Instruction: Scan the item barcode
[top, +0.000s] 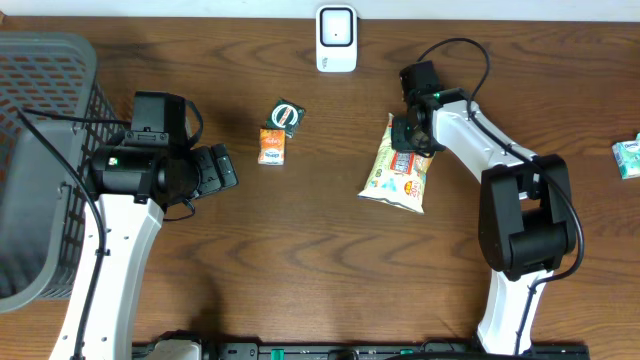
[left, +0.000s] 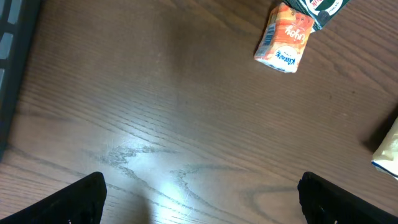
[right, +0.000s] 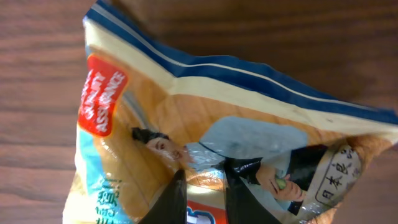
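From overhead, your left fingers (top: 226, 167) stood spread wide at centre left, holding nothing, over the dark wood bench (top: 300, 260). Your right fingers (top: 412, 136) were right of centre, down on the top end of the snack bag (top: 396, 175), which lay flat on the bench. The grey mesh basket (top: 40, 150) filled the left edge, and I could not tell what it held. The white scanner (top: 336, 38) stood at top centre. An orange carton (top: 271, 146) and a green packet (top: 288, 115) touched each other between the arms, and a teal packet (top: 628, 157) lay at the right edge.

In your left wrist view, the two fingertips sat in the lower corners with bare wood grain between them. The orange carton was at upper right.

In your right wrist view, the fingers were drawn close at bottom centre, pinching the bag's film. The bag filled the frame.
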